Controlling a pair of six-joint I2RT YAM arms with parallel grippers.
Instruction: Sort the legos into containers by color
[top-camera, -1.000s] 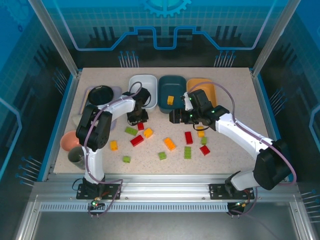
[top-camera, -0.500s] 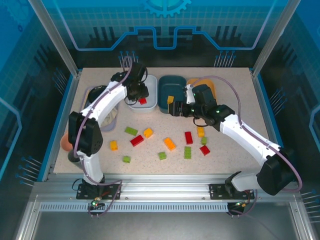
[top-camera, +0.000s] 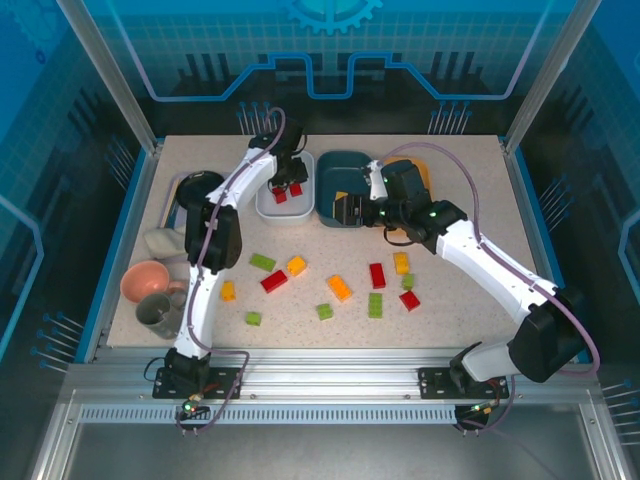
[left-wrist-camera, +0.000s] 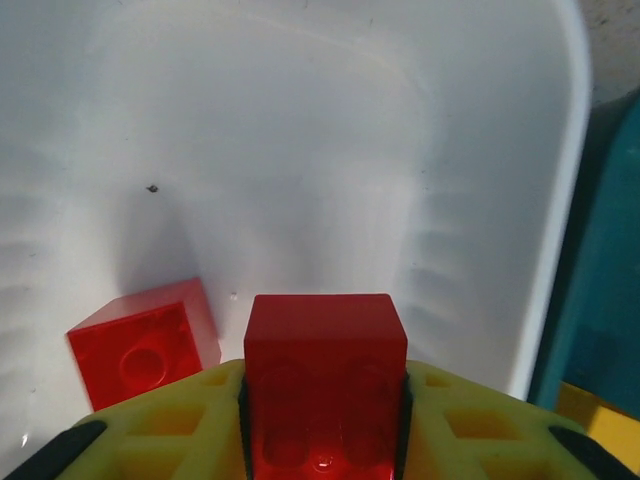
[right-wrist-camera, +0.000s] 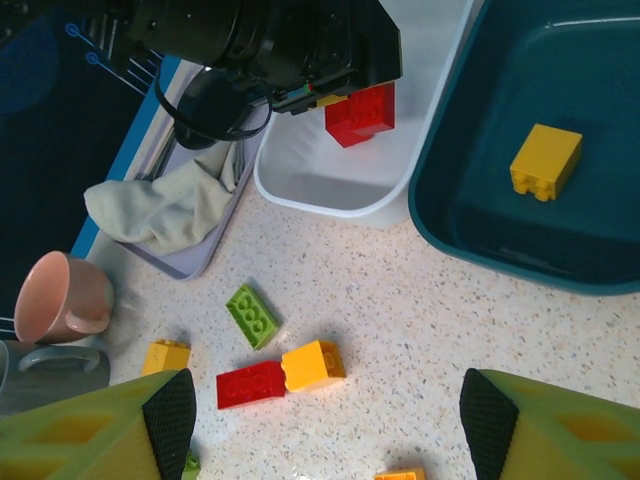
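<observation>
Top external view shows sorting barely begun, I think; left gripper (top-camera: 289, 184) squeezes a small red plastic brick (left-wrist-camera: 325, 380) over the white plastic tub (left-wrist-camera: 350, 150), where one red brick (left-wrist-camera: 143, 350) lies; right gripper (top-camera: 338, 211) hangs open, empty; one yellow brick (right-wrist-camera: 545, 160) sits in the dark teal tub (right-wrist-camera: 600, 110); twelve loose bricks (top-camera: 339, 288) wait on the speckled table (top-camera: 300, 335): three red, four yellow, five green.
</observation>
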